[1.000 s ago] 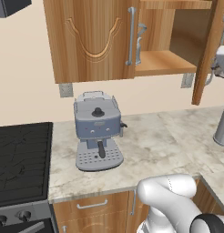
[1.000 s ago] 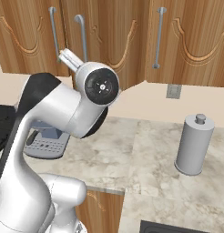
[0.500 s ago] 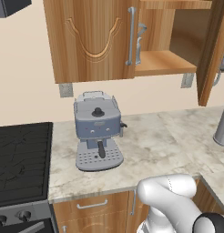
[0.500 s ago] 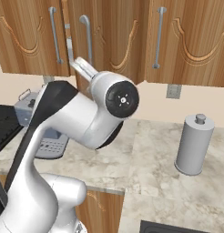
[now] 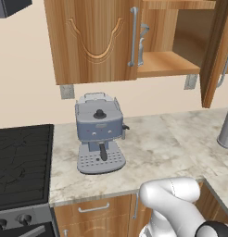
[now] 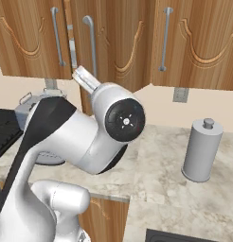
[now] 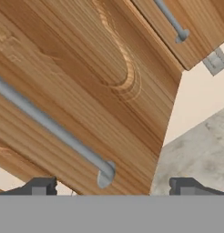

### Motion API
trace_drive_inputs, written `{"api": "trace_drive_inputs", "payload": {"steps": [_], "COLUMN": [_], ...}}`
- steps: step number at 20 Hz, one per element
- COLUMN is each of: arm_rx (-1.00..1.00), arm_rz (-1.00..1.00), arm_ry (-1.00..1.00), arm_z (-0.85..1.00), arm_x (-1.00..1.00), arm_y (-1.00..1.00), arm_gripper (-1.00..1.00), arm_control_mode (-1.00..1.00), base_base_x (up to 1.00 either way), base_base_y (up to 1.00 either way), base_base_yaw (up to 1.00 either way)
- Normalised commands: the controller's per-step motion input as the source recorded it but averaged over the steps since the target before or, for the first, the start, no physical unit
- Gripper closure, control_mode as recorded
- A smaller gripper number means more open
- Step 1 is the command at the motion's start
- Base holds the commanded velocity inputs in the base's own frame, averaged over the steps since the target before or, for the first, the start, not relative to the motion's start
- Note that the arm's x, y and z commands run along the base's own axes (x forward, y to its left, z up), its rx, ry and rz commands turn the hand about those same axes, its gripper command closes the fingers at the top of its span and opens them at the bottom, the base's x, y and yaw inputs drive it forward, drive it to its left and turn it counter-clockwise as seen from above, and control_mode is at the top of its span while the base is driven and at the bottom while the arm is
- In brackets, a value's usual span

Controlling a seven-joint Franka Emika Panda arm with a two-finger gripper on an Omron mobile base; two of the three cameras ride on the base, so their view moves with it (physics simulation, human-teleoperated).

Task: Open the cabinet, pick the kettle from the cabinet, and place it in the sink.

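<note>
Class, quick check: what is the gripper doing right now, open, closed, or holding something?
Gripper: open, holding nothing; its fingertips stand wide apart just short of the open cabinet door's handle.

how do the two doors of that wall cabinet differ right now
The left door is shut, flat on the cabinet; the right door is swung open, edge-on in the left base view. The left door hides its half; the right one bares a wooden shelf. Both are medium-brown wood with long silver bar handles.

Beige wall [image 5: 23, 69] behind a marbled counter [image 5: 157, 148]; black stovetop [image 5: 21, 162] beside it.
</note>
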Motion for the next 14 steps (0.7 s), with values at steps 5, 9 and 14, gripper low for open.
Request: {"api": "trace_drive_inputs", "payload": {"steps": [5, 9, 14], "arm_rx": [0.00, 0.00, 0.00], "arm_rz": [0.00, 0.00, 0.00], "arm_ry": [0.00, 0.00, 0.00], "arm_z": [0.07, 0.10, 0.10], "arm_x": [-0.38, -0.33, -0.24], "arm_y": [0.02, 0.20, 0.21], "arm_gripper": [-1.00, -1.00, -1.00], "arm_control_mode": [-1.00, -1.00, -1.00], "base_base_x": [0.00, 0.00, 0.00], "base_base_y": [0.00, 0.00, 0.00], "base_base_yaw": [0.00, 0.00, 0.00]}}
